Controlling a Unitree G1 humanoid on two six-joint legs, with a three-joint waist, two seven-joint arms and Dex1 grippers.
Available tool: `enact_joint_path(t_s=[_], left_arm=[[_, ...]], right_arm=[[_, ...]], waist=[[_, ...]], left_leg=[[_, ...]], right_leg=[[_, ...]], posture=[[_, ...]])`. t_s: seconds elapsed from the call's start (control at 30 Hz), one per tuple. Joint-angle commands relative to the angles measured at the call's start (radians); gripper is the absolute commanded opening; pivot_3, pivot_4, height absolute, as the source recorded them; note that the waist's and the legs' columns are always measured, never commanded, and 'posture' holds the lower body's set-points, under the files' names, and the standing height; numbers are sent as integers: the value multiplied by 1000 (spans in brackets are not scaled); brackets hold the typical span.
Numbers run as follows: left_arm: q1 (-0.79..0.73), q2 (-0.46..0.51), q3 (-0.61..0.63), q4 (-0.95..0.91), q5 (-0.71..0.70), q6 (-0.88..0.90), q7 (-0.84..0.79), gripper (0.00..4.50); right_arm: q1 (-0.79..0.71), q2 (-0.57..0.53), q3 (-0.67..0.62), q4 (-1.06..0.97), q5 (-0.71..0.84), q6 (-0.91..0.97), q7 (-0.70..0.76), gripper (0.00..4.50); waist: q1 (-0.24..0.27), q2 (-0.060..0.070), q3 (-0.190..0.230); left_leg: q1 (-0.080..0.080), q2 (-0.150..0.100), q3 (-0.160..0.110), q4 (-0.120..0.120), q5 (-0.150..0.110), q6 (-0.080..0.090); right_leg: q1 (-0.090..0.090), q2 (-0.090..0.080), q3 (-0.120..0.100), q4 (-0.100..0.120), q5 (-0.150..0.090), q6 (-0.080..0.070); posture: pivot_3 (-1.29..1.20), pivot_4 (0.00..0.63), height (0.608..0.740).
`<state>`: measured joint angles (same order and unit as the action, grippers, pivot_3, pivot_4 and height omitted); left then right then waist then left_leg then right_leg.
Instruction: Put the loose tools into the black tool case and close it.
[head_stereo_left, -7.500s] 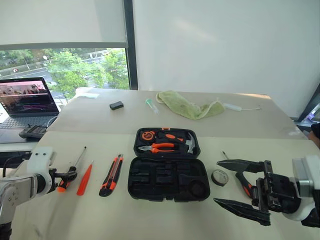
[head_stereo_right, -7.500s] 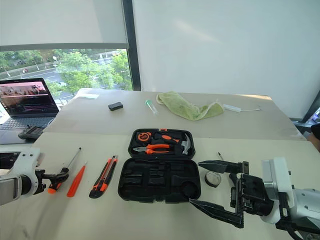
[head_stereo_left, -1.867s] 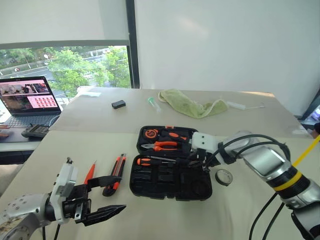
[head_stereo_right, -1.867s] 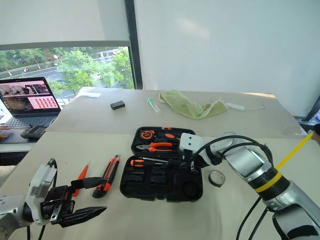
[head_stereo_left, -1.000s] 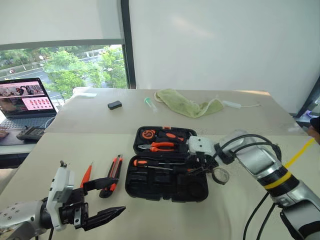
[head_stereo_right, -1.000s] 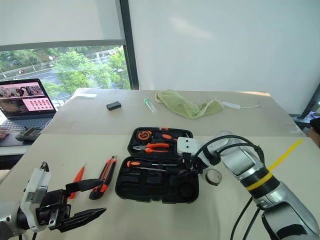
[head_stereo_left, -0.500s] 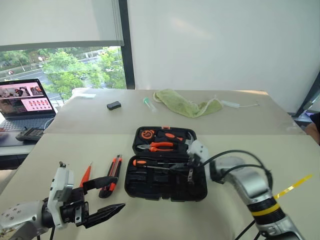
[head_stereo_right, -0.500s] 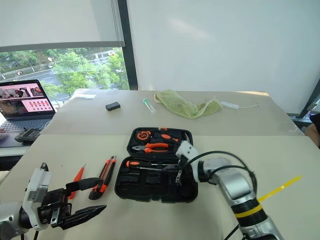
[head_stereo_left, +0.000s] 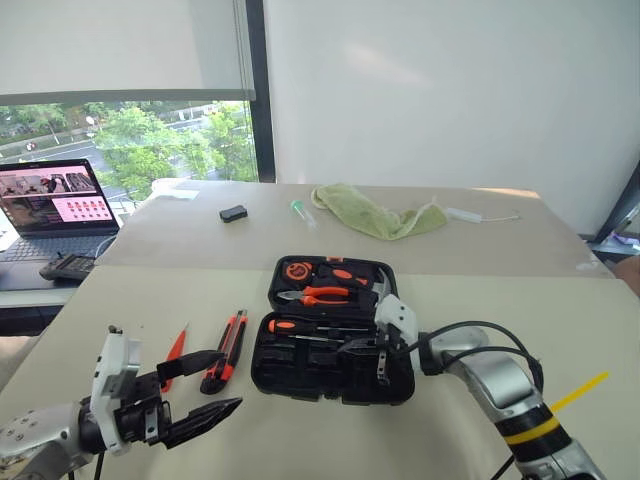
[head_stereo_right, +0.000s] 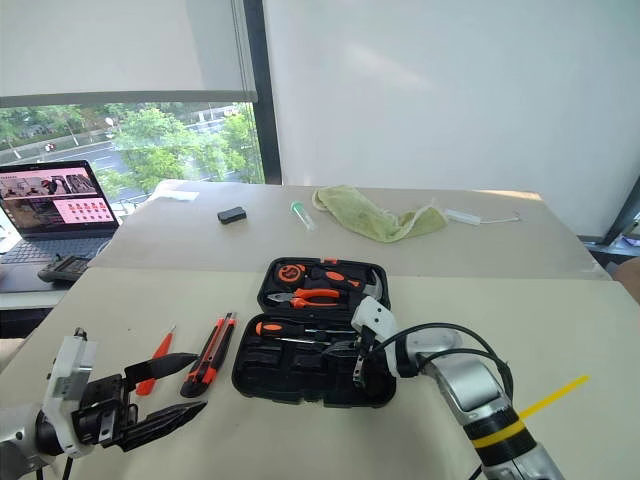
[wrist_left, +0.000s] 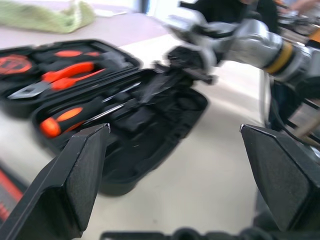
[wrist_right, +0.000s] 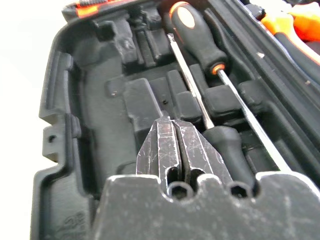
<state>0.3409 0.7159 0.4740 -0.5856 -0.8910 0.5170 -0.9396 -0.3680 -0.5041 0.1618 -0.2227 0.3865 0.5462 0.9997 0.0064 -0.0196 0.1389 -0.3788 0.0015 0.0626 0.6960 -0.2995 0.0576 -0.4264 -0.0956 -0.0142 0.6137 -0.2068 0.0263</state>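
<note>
A: Right fingers (wrist_right: 176, 145) pressed together, empty, above black tool case (head_stereo_left: 330, 375), beside two screwdrivers (wrist_right: 200, 35) in slots. Left fingers (head_stereo_left: 205, 385) wide apart, empty.

B: Utility knife (head_stereo_left: 225, 350) just ahead of left fingers: rigid, light, probably slippery. Best taken mid-body.

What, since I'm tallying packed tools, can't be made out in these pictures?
- Table just right of the tool case: head views, covered by the right arm.
- Second screwdriver's handle: right wrist view, partly behind the shut right hand.
- Slim orange tool: head views, near end behind the open left hand.
- Case slots: left wrist view, blurred.
</note>
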Motion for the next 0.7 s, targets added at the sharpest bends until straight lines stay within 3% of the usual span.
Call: enact_joint_path(t_s=[0.03, 0.07, 0.13, 0.23, 0.37, 0.5, 0.7], left_arm=[[-40, -29, 15, -12, 3, 62, 197, 4461], [-48, -38, 17, -17, 2, 77, 241, 4461], [-73, -32, 28, -34, 45, 176, 426, 4461], [-162, 22, 24, -34, 40, 456, 692, 4461], [-289, 74, -50, -25, 41, 586, 750, 4461], [-350, 43, -48, 38, 118, 701, 887, 4461], [-367, -10, -71, 94, 163, 872, 936, 4461]], right_arm=[[8, -48, -101, -200, 98, 35, -10, 1102], [15, -60, -108, -227, 111, 48, -13, 1610], [36, -94, -156, -300, 166, 84, -20, 2065], [72, -152, -245, -403, 244, 115, -29, 3134], [122, -214, -306, -474, 295, 129, -42, 4449], [179, -265, -341, -507, 315, 121, -43, 4479], [268, -318, -403, -547, 321, 43, -2, 4479]], waist=[[-1, 0, 0], [-2, 0, 0], [-2, 0, 0], [2, 0, 1], [8, -2, 2], [2, -2, 2], [5, -3, 2]], left_leg=[[-1, 0, -1, 0, 1, -1], [-1, 2, -1, -1, 0, -1], [-1, 2, -1, -2, 0, -2], [-1, 3, -3, -2, 0, -2], [0, 1, -5, -1, 1, -2], [1, 0, -3, -2, 1, -2], [0, 2, -4, -3, 2, -3]], right_leg=[[-1, 0, 0, 0, 0, 0], [0, -1, -1, -2, 0, 0], [0, -1, -1, -2, 0, 0], [0, -2, -1, -2, 0, -1], [3, 2, -3, -1, 0, -1], [3, 1, -2, -1, 0, -1], [1, 1, -2, -2, -1, -2]], posture=[[0, 150, 740], [0, 150, 740], [0, 150, 740], [0, 150, 740], [0, 150, 740], [0, 150, 740], [0, 150, 740]])
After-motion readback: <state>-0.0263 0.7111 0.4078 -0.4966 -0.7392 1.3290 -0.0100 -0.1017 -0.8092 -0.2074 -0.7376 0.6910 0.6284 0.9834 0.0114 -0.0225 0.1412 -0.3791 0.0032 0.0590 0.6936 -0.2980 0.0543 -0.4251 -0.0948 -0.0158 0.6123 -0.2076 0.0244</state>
